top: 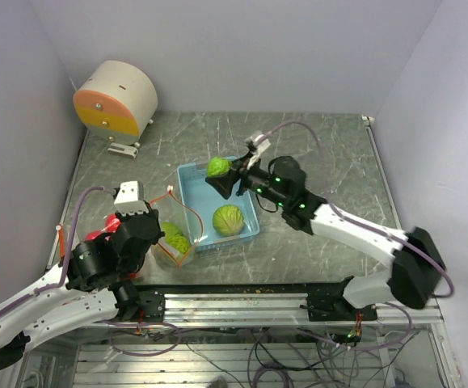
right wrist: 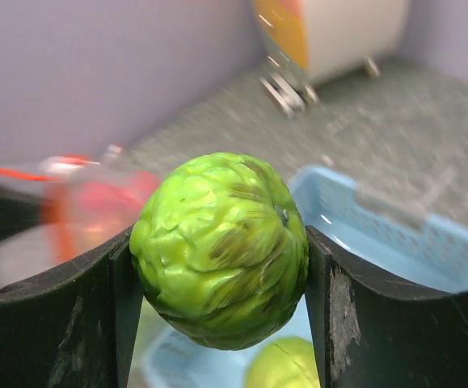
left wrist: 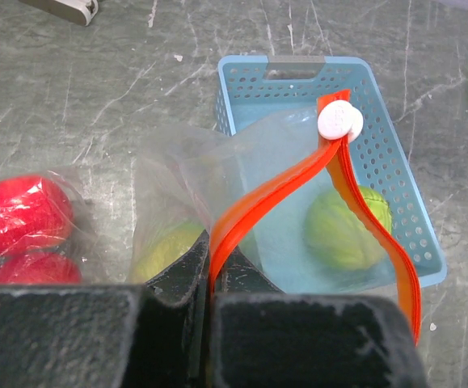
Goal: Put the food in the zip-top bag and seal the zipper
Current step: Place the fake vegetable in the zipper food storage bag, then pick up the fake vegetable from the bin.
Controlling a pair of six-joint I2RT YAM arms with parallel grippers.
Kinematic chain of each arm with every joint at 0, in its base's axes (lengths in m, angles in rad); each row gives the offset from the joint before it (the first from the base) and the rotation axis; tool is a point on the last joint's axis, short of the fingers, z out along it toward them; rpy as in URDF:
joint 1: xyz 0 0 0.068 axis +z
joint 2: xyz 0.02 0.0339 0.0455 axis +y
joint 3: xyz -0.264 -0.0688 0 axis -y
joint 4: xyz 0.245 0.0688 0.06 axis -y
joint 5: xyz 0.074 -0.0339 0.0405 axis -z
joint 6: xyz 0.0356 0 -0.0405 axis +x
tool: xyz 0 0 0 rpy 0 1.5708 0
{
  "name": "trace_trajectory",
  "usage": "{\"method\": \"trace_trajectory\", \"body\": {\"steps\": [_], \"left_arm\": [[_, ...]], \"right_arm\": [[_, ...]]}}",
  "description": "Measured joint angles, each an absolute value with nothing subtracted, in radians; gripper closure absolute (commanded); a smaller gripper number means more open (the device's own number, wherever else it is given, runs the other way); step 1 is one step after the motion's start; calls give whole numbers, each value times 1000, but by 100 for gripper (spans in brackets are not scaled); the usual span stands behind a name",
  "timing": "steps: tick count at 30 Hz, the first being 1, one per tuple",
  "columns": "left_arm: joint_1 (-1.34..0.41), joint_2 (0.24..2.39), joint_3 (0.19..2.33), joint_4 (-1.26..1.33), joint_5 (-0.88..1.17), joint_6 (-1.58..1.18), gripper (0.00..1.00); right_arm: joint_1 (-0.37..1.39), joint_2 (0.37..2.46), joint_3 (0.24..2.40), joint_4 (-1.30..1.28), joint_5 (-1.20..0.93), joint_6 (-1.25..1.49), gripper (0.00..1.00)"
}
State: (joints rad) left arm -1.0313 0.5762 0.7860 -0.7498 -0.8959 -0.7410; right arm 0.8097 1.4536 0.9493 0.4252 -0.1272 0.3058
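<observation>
On the worktop (top: 322, 145), a blue basket (top: 187, 174) sits centre, with the zip-top bag (left wrist: 169, 162) just left of it. The right end effector (top: 228, 179) grips a green cabbage (right wrist: 217, 250) above the basket's far rim. The left end effector (left wrist: 209, 279) is clamped on the zipper (left wrist: 274, 190). Risk: the slack, narrow mouth may deflect the cabbage on release

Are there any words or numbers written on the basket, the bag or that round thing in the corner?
None: no words, numbers or signs can be read anywhere.
Light blue basket: no label.
Zip-top bag and zipper: plain.
Green toy cabbage: no sticker.
Cream-and-orange round container: no writing shows.
</observation>
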Motion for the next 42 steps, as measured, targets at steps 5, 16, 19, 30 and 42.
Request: {"method": "trace_trajectory", "body": {"steps": [5,16,19,30,42], "left_arm": [[-1031,577,786,-752,-900,-741,93],[-1031,578,790,-753,-894,-741,93],[-1031,578,790,-752,-892,-740,93],[-1031,581,791,-747,-868,-722,93],[-1031,590,791,-741,-862,-718,93]], "right_arm": [[906,1254,947,411,-281,259,53],[1098,1432,1036,286,-399,222,53],[1098,1507,1093,235,-371,212,53],[1113,1715,1272,132,-59,184,0],[1149,1577,1180,125,82,156,0]]}}
